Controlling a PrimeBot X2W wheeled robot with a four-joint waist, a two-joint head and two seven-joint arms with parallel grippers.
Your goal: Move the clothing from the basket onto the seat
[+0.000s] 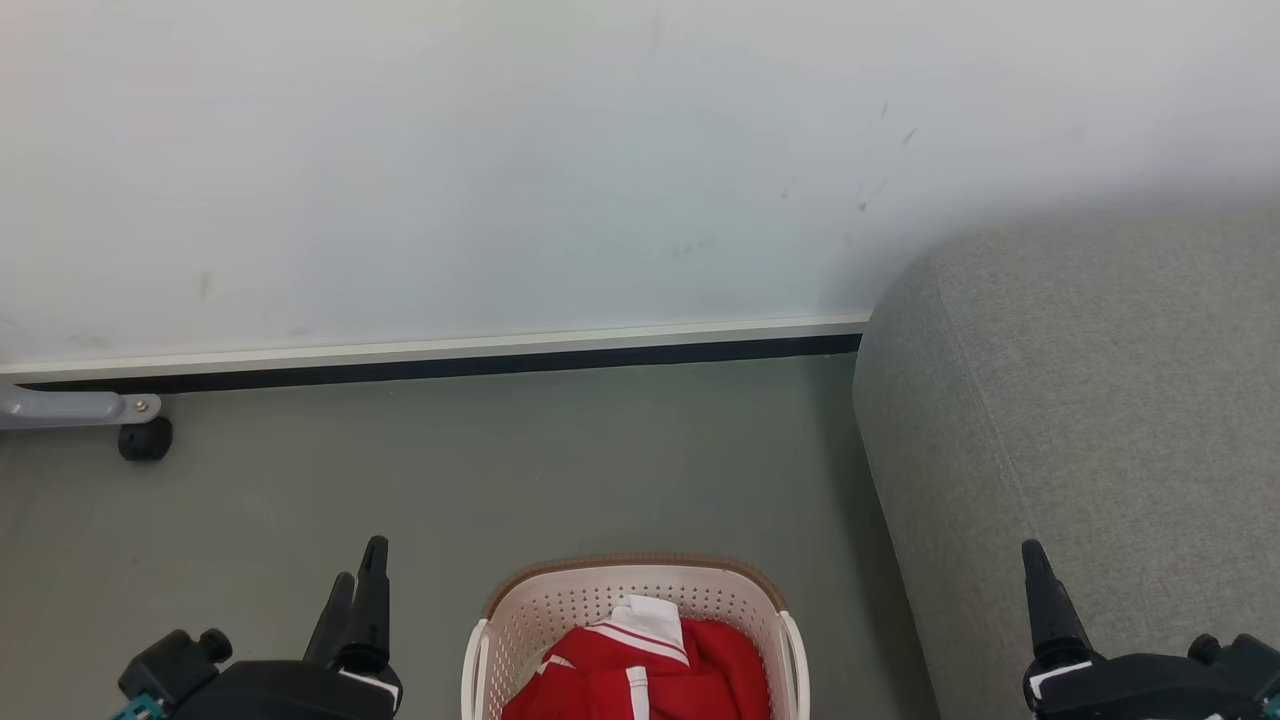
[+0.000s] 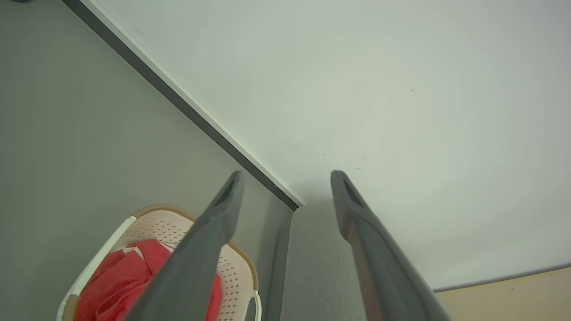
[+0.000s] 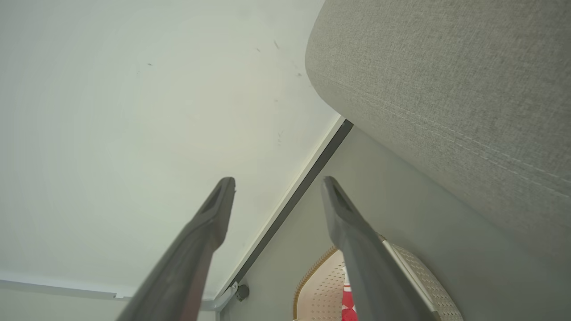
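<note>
The cream basket (image 1: 640, 578) with a brown rim stands on the floor at the bottom middle of the head view. Red clothing (image 1: 640, 680) with white stripes and trim lies heaped inside it. The light-grey seat (image 1: 1100, 420) rises just right of the basket. My left gripper (image 1: 360, 560) hangs open to the basket's left, and my right gripper (image 1: 1035, 565) sits over the seat's front, right of the basket. In the left wrist view the left gripper (image 2: 287, 176) is spread and empty above the basket (image 2: 243, 263), clothing (image 2: 120, 276) and seat (image 2: 316, 267). The right gripper (image 3: 277, 180) is also open and empty, with the seat (image 3: 446, 89), basket (image 3: 321, 285) and clothing (image 3: 348, 305) beyond.
A pale wall (image 1: 500, 150) with a dark baseboard (image 1: 450, 365) runs behind the grey floor (image 1: 550, 460). A grey metal leg with a black castor (image 1: 145, 440) juts in at the far left.
</note>
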